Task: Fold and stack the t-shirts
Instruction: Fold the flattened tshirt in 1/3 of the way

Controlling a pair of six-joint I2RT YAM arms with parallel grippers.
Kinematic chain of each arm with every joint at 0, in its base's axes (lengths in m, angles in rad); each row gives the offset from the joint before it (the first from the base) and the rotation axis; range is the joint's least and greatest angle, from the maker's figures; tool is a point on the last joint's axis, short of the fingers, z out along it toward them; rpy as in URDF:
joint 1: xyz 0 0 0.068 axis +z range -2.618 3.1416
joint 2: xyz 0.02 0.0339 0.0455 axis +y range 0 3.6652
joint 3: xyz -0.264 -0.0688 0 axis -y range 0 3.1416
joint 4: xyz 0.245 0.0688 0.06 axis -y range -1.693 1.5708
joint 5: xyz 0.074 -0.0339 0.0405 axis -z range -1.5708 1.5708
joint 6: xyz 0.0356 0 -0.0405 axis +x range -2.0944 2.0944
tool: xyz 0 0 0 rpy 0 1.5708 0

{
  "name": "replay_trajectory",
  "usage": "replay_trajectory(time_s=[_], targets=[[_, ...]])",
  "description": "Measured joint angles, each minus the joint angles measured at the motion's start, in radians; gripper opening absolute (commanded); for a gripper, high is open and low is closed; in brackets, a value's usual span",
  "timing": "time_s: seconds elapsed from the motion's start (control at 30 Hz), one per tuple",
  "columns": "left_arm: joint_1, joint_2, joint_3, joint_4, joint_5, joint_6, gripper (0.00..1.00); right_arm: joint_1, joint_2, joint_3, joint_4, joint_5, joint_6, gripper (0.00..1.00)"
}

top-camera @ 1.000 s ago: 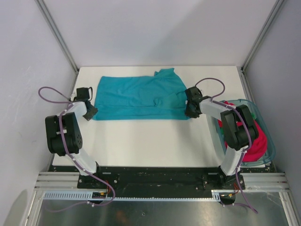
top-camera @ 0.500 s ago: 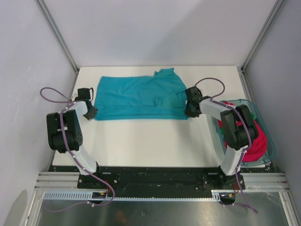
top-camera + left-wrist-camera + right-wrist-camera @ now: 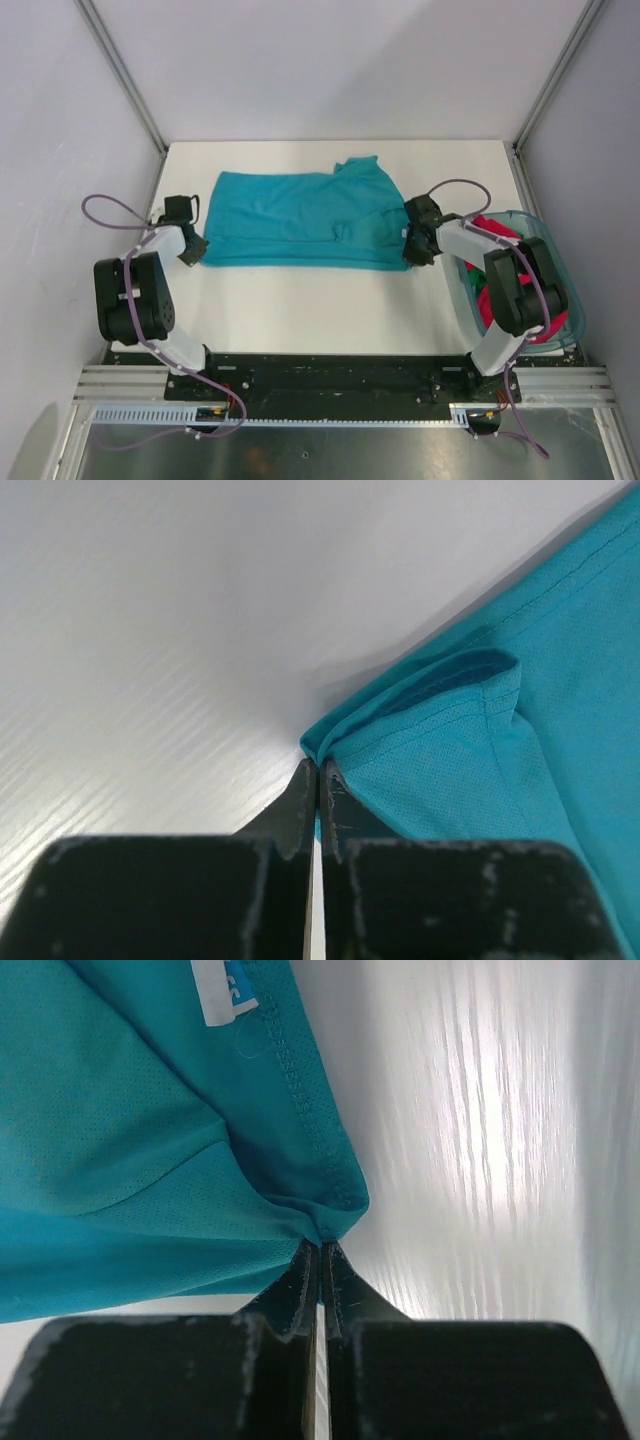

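One teal-blue t-shirt (image 3: pixel 300 220) lies spread across the far half of the white worktop (image 3: pixel 300 300). It is mostly flat, with rumpled folds toward its right side and a flap sticking out at the far right edge.

There are two arms, and each end effector is at a near corner of this shirt. The left end effector (image 3: pixel 192 250) is at the near left corner. The left wrist view shows its fingers (image 3: pixel 300 805) pressed together on the doubled hem. The right end effector (image 3: pixel 412 255) is at the near right corner, and the right wrist view shows its fingers (image 3: pixel 345 1285) pinched tight on a bunched point of the stitched hem.

One small white label (image 3: pixel 222 990) with blue print is sewn on the cloth near that hem. It is cut off by the picture edge and its lettering cannot be read.

One translucent teal plastic basket (image 3: pixel 568 290) stands at the right edge of the worktop, apart from the spread shirt. It holds one magenta-red t-shirt (image 3: pixel 492 228), crumpled, and a bit of green cloth (image 3: pixel 479 292). The right arm hides much of its contents.
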State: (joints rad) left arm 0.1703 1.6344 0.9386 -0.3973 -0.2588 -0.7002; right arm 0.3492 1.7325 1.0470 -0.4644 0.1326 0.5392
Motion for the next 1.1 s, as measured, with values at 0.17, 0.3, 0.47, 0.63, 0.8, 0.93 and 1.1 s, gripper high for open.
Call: replay_trajectory(time_s=[0.17, 0.3, 0.47, 0.63, 0.8, 0.93, 1.1], targets=[[0.000, -0.102, -0.097, -0.027, -0.002, -0.010, 0.00, -0.001, -0.117, -0.132, -0.040, -0.051, 0.047, 0.00], [0.000, -0.187, -0.182, -0.060, -0.013, -0.026, 0.00, 0.013, -0.224, -0.227, -0.082, -0.074, 0.095, 0.00], [0.000, -0.299, -0.261, -0.106, -0.038, -0.053, 0.05, 0.045, -0.398, -0.324, -0.145, -0.093, 0.150, 0.05], [0.000, -0.375, -0.288, -0.146, -0.052, -0.061, 0.47, 0.059, -0.493, -0.362, -0.195, -0.096, 0.180, 0.54], [0.000, -0.453, -0.275, -0.160, -0.052, -0.018, 0.62, 0.062, -0.599, -0.347, -0.255, -0.077, 0.172, 0.65], [-0.009, -0.465, -0.163, -0.174, -0.049, 0.043, 0.59, 0.071, -0.611, -0.224, -0.268, -0.034, 0.141, 0.65], [-0.092, -0.333, 0.089, -0.124, -0.045, 0.135, 0.51, 0.075, -0.469, 0.007, -0.146, 0.005, 0.070, 0.65]])
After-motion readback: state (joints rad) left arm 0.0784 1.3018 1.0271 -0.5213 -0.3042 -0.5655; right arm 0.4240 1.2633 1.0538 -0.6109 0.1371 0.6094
